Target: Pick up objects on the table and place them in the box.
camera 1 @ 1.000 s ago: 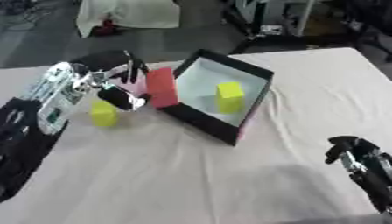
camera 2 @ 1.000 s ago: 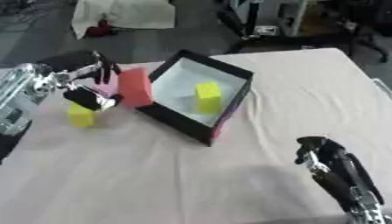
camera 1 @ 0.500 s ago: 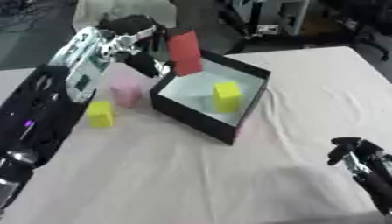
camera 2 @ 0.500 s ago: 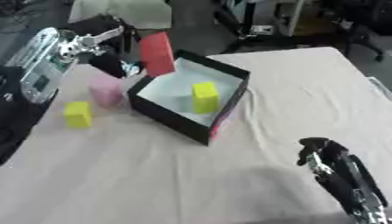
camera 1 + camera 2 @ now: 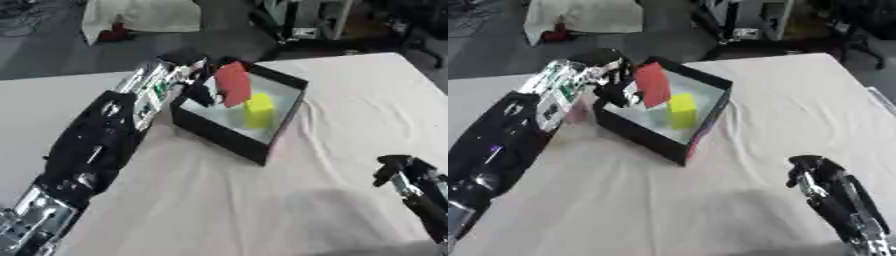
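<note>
A black box [image 5: 229,136] with a pale inside stands on the white table, a yellow block [image 5: 259,109] in it. My left hand [image 5: 187,79] reaches over the box's left wall and is shut on a red block [image 5: 233,84], held tilted above the box's inside. A strip of a pink block [image 5: 579,111] shows beside my left arm, left of the box. My right hand [image 5: 814,176] rests near the lower right corner, its fingers curled and holding nothing.
The white table cloth [image 5: 341,120] spreads right of and in front of the box. My left arm [image 5: 96,145] lies across the table's left side and hides what is under it. Beyond the far edge are a dark floor, a white cloth and equipment frames.
My left hand lifted the red block from beside the box and carried it right, over the box's inside. The small yellow block at left is now out of sight.
</note>
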Action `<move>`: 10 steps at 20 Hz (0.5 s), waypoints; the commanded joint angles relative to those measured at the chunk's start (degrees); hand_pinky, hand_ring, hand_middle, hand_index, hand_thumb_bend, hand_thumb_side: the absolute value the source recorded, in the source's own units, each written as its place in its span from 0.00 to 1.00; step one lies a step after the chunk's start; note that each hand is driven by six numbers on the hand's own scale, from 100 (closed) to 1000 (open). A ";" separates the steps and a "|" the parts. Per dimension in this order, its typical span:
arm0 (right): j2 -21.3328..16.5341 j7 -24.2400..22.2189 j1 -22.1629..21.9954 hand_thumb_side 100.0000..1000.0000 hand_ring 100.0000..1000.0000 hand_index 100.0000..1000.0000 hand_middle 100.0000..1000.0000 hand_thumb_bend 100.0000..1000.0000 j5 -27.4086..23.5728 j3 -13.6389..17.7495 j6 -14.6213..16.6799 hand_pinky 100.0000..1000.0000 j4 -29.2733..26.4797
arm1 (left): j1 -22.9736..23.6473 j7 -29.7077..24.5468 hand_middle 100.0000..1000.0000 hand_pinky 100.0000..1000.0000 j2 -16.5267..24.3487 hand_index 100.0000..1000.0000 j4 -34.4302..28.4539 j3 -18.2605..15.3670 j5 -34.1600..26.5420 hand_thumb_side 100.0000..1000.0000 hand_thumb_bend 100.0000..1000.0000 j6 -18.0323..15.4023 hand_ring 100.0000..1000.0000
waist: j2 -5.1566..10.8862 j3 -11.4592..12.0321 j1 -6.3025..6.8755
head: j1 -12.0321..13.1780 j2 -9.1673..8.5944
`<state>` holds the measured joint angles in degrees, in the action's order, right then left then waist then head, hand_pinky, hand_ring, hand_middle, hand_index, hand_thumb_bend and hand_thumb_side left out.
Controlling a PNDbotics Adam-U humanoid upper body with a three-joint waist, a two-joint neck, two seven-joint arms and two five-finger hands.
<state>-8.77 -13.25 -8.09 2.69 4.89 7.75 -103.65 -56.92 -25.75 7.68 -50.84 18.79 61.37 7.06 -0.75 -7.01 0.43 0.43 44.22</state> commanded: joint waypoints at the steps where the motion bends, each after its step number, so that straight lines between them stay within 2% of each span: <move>1: -0.35 -0.06 0.37 0.48 0.44 0.64 0.44 0.00 -0.50 -0.05 0.14 0.68 -0.59 | -2.01 3.44 0.68 0.70 -0.62 0.83 4.12 -1.99 3.51 0.63 0.23 -1.49 0.65 | 0.29 0.11 -0.96 | -0.08 -0.10; 2: -0.33 -0.05 0.36 0.48 0.44 0.64 0.44 0.00 -0.49 -0.04 0.15 0.68 -0.59 | -2.00 4.55 0.70 0.71 -0.81 0.85 5.20 -2.40 4.62 0.67 0.24 -1.99 0.67 | 0.28 0.15 -0.98 | -0.07 -0.10; 4: -0.30 -0.02 0.34 0.48 0.44 0.64 0.44 0.00 -0.48 -0.02 0.14 0.68 -0.59 | -1.89 6.76 0.74 0.74 -1.10 0.87 6.80 -3.31 6.83 0.83 0.31 -2.78 0.72 | 0.27 0.22 -1.00 | -0.08 -0.10; 6: -0.26 0.00 0.33 0.48 0.44 0.64 0.44 0.00 -0.47 0.00 0.14 0.68 -0.59 | -1.80 8.85 0.79 0.77 -1.24 0.90 7.67 -4.32 8.92 0.98 0.43 -3.17 0.77 | 0.26 0.28 -1.02 | -0.09 -0.10; 8: -0.23 0.02 0.31 0.48 0.44 0.64 0.44 0.00 -0.44 0.02 0.14 0.68 -0.58 | -1.75 10.66 0.82 0.78 -1.23 0.90 7.92 -5.29 10.74 1.00 0.49 -3.39 0.79 | 0.26 0.34 -1.03 | -0.08 -0.10; 10: -0.21 0.04 0.30 0.48 0.44 0.64 0.44 0.00 -0.42 0.04 0.14 0.68 -0.57 | -1.72 12.35 0.84 0.79 -0.88 0.91 7.24 -6.09 11.63 1.00 0.49 -3.58 0.81 | 0.26 0.43 -1.04 | -0.16 -0.10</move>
<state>-8.73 -13.25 -8.10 2.69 4.89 7.74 -103.65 -57.26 -14.65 6.02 -42.68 13.66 72.01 3.60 -0.75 -6.64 0.31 0.40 44.22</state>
